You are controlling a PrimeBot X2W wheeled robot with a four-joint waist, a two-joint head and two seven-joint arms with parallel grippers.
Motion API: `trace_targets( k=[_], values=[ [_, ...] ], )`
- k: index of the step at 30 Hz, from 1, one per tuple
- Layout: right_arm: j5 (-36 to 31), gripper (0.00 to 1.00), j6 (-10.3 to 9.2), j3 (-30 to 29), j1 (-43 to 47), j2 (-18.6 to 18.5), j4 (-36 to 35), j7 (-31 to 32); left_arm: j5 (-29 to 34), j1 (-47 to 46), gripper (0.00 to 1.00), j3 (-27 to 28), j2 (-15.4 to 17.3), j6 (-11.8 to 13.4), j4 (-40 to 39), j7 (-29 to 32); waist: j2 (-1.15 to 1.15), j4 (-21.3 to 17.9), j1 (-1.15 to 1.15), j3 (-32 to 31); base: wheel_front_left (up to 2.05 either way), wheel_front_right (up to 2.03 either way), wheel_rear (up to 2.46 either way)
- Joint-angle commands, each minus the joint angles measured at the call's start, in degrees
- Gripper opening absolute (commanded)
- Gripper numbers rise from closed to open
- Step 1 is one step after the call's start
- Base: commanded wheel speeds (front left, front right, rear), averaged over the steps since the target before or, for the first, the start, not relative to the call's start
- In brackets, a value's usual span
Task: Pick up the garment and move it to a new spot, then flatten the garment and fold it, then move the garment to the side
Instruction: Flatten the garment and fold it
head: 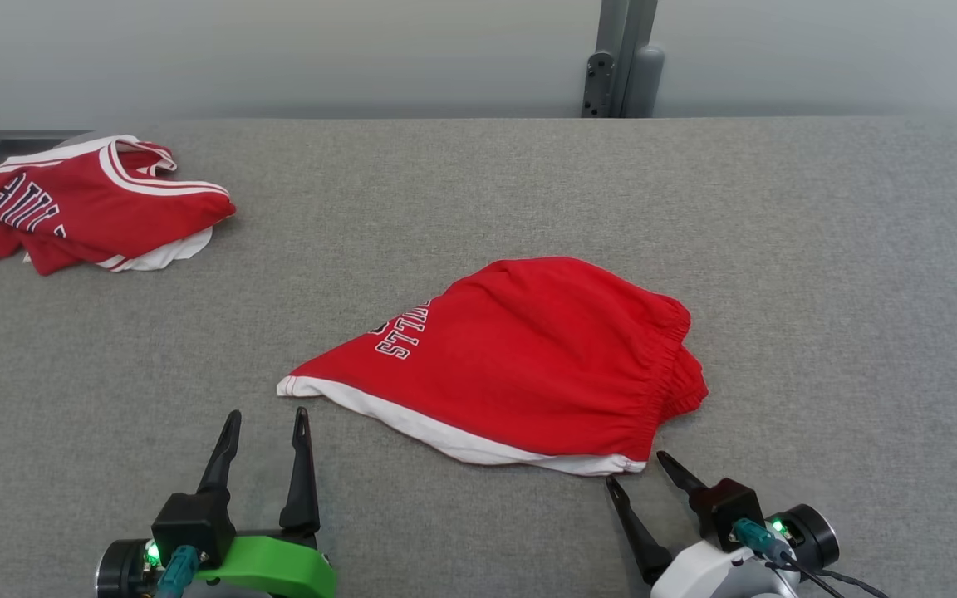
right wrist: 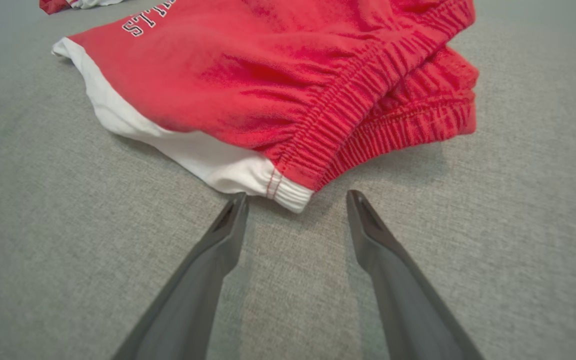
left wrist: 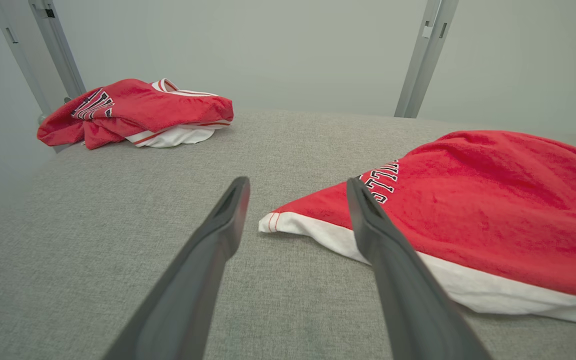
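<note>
The garment [head: 520, 357], a pair of red shorts with white trim, lies in the middle of the grey bench [head: 819, 291], roughly flat and loosely doubled over; its long axis runs across my front, left to right, tilted a little; the gathered elastic waistband is the end on my right, and the narrow white-edged corner points to my left; the white hem runs along the side nearest me; the lettering sits toward the left end.

My left pincer [head: 267, 411] hangs low over the bench with its fingers spread wide and nothing between them, just short of that left corner and apart from it; in the left wrist view, the corner lies beyond the fingertips [left wrist: 242, 182].

My right pincer [head: 635, 467] is spread wide too and holds nothing; the corner where hem meets waistband lies just beside its tips; I cannot tell whether they touch.

A second red garment [head: 88, 203] sits crumpled at the far left corner, well apart.
</note>
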Motion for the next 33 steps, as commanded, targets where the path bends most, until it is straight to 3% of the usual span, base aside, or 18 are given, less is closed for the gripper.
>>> trace_targets(
  k=[1,5,8,9,11,14,16,27,33],
  values=[
    [-0.1,1.00,0.00,0.3,-1.0,-0.2,0.7,-0.2,-0.1,-1.1,1.00,0.1,0.0,0.1,0.1,0.0,0.00,1.3,0.00,1.2,0.00,0.00,0.00],
    [0.9,0.98,0.00,0.9,-1.9,-0.2,1.7,-0.2,-0.3,-1.1,1.00,0.4,-0.1,0.3,0.2,0.0,0.00,1.7,0.00,1.5,0.00,0.00,0.00],
    [1.4,0.67,0.00,1.6,-2.3,-0.2,1.7,-0.2,-0.3,-1.2,1.00,0.5,-0.1,0.4,0.2,0.0,0.00,1.7,0.00,1.5,0.00,0.00,0.00],
    [1.5,0.51,0.00,1.7,-2.4,-0.2,1.4,-0.2,-0.3,-1.2,1.00,0.6,-0.1,0.5,0.1,0.0,0.00,1.6,0.00,1.5,0.00,0.00,0.00],
    [1.7,0.41,0.00,1.7,-2.3,-0.2,0.2,-0.2,-0.3,-1.2,1.00,0.7,-0.1,0.5,0.0,0.0,0.00,1.3,0.00,1.5,0.00,0.00,0.00],
    [1.8,0.11,0.00,1.5,-1.7,-0.2,-1.6,-0.2,-0.2,-1.0,1.00,0.8,-0.1,0.6,0.0,0.0,0.00,0.7,0.00,1.4,0.00,0.00,0.00],
    [1.8,0.00,0.00,1.3,-1.2,-0.2,-2.9,-0.2,-0.3,-0.8,1.00,0.9,-0.1,0.5,0.1,0.0,0.00,0.2,0.00,1.3,0.00,0.00,0.00],
    [-0.7,0.00,0.00,-1.9,0.8,-0.2,-8.0,-0.2,-5.6,-1.4,1.00,-1.1,0.0,-2.2,7.9,0.0,0.00,-2.8,0.00,1.5,0.00,0.00,0.00],
    [-1.1,0.00,-0.01,-3.0,0.9,-0.2,-8.4,-0.2,-5.2,-4.1,1.00,-1.2,0.0,-2.8,13.5,0.0,0.00,-4.2,0.00,2.1,0.00,0.00,0.00]
  ],
)
